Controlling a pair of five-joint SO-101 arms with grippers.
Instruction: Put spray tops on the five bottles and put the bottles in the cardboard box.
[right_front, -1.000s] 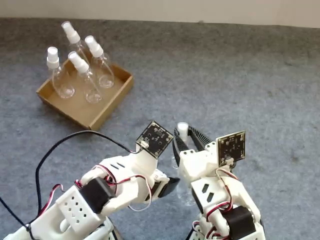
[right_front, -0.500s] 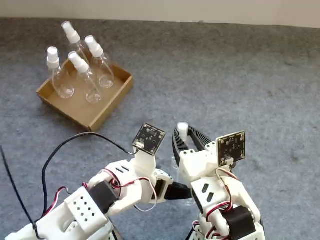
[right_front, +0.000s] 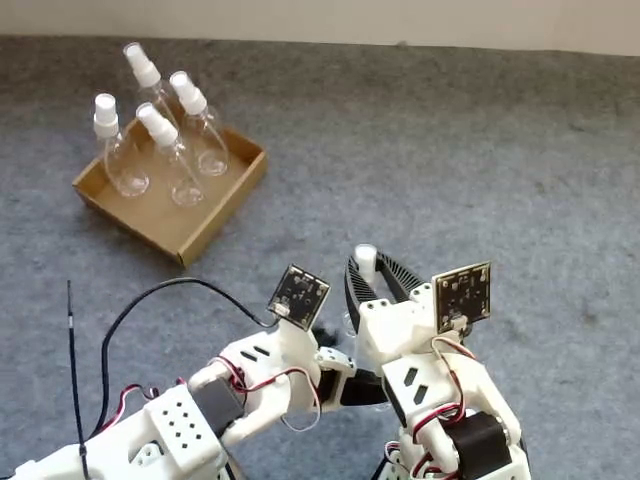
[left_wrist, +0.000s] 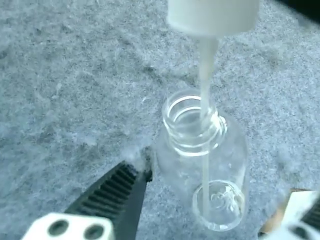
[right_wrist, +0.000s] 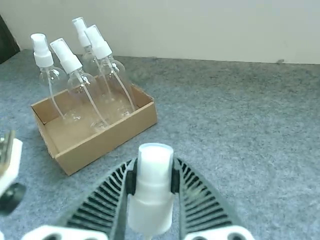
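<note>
A clear open-necked bottle (left_wrist: 200, 165) stands on the grey carpet between the spread jaws of my left gripper (left_wrist: 215, 200); one black finger (left_wrist: 117, 197) rests at its side. Above it, my right gripper (right_wrist: 152, 167) is shut on a white spray top (right_wrist: 152, 185), and the top's thin tube (left_wrist: 205, 150) hangs down into the bottle's neck. In the high view the right gripper (right_front: 367, 278) holds the spray top (right_front: 365, 260) at the front middle, with the left gripper (right_front: 350, 385) low beside it. The cardboard box (right_front: 225, 215) lies at the back left.
Several capped spray bottles (right_front: 160, 140) stand in the box (right_wrist: 110, 140), and show in the right wrist view (right_wrist: 95, 65) too. A black cable (right_front: 130, 310) loops over the carpet by the left arm. Open carpet spreads to the right and behind.
My left arm has swung in toward the right arm and lowered, bringing its gripper around the bottle. The right arm has kept still with the spray top.
</note>
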